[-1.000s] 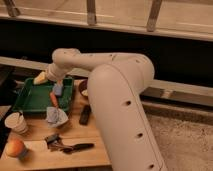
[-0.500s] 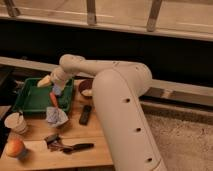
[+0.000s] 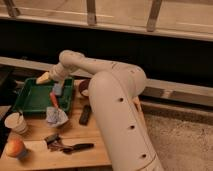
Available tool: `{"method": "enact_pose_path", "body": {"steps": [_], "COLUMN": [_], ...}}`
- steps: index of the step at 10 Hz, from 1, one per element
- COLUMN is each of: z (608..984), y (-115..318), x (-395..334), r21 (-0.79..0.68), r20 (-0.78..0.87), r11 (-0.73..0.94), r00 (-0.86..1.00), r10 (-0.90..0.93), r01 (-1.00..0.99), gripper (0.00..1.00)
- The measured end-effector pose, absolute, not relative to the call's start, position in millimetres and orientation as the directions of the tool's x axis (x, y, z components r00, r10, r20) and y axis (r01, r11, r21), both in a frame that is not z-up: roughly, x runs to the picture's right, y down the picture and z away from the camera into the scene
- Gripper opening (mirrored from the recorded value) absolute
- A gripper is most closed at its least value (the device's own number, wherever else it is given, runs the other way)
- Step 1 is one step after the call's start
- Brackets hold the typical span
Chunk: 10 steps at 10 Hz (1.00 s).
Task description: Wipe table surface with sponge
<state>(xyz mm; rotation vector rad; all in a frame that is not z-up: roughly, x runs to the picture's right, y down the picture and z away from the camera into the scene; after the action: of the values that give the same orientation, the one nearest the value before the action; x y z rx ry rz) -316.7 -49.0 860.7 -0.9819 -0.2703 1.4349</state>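
**Sponge and pincer at the approach stage.** The sponge (image 3: 57, 89), a small blue-grey block, lies flat inside the green tray (image 3: 30, 97), toward its far right corner and not on the table surface (image 3: 70, 131). It appears stowed there, with a red-handled item (image 3: 53, 99) on its near side. It would therefore have to be lifted out before any wiping can begin.

The gripper (image 3: 44, 78) hangs over the tray's far edge, released and holding nothing, its jaws spread as suits an approach to a grasp. The sponge is close by, to the gripper's right and a little nearer, and apart from it.

Outside the tray, a pale cloth wad (image 3: 56, 116) lies by its near right corner. A black bar (image 3: 85, 114) lies to the right of the wad, and a cup (image 3: 15, 122) stands toward the table's left edge.
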Motion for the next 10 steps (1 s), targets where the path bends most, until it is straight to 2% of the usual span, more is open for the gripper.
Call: {"method": "enact_pose_path", "body": {"steps": [7, 10], "z": [880.1, 900.2], "y": [-58.0, -54.1], "x": [-305.5, -279.3], "r21": [-0.62, -0.592], "r20": [-0.401, -0.405], "r11": [-0.089, -0.104], "r00": [0.217, 0.184], "r10": [0.89, 0.896], "r01": [-0.779, -0.799], "gripper": [0.8, 0.8]}}
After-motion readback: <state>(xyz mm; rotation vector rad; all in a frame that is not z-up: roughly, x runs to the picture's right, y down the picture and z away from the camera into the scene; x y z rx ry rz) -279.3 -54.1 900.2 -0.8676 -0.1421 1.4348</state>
